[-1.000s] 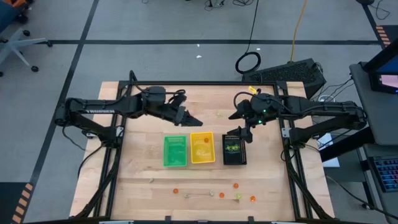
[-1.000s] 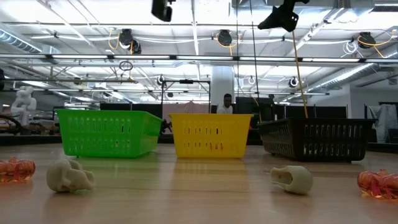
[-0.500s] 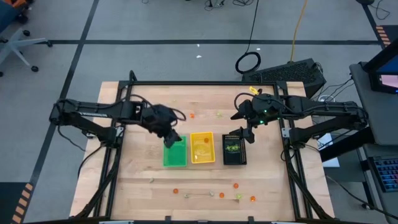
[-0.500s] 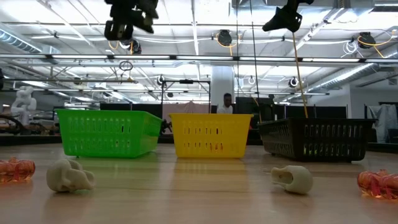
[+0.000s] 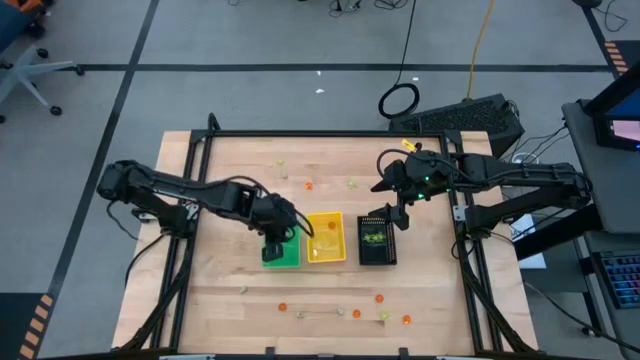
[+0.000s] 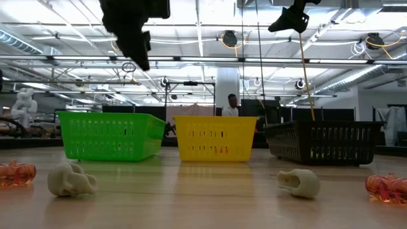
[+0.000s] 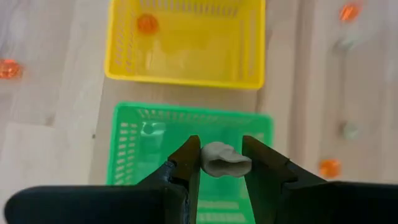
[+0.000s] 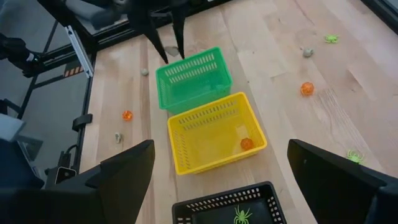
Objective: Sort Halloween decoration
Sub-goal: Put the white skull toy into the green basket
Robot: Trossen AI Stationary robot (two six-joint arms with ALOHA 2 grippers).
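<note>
Pinching a pale whitish trinket (image 7: 225, 160) between its two fingers, the left gripper (image 7: 222, 163) sits low in the centre of the left wrist frame, directly over the green tray (image 7: 130, 155). Beyond it, toward the top of that frame, the yellow tray (image 7: 186, 74) holds an orange trinket (image 7: 147, 24). Right of centre in the high view, the right gripper (image 5: 398, 220) hangs spread wide above the black tray (image 5: 377, 258).

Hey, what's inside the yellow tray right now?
The yellow tray holds one orange trinket near a corner. The rest of its floor looks bare, with nothing covering it.
</note>
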